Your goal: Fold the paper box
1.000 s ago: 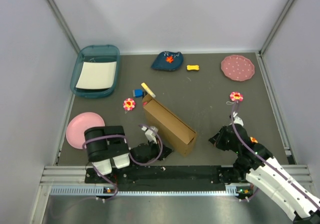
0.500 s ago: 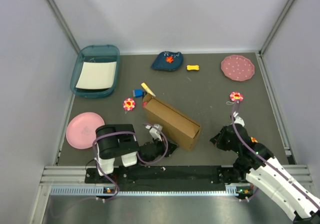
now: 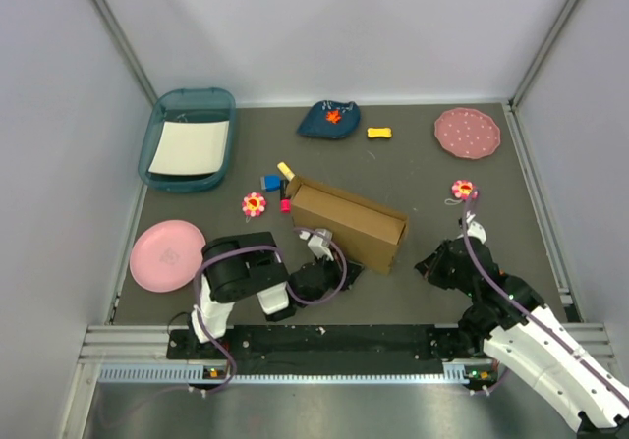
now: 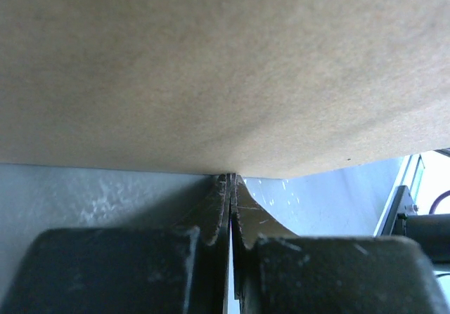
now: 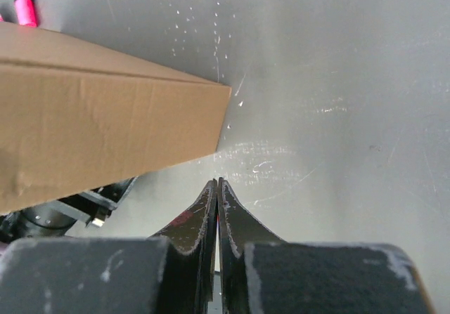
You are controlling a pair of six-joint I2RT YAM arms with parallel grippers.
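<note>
Cardboard box [image 3: 349,225] looks mostly formed, right end seemingly unclosed. Left tool [image 4: 230,180], pinched together, touches its near wall; right tool [image 5: 216,182] shut, empty.

Brown paper box [image 3: 346,227], closed, mid-table

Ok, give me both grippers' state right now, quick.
Left gripper: closed, holding nothing, tips at the paper box.
Right gripper: closed, holding nothing.
</note>
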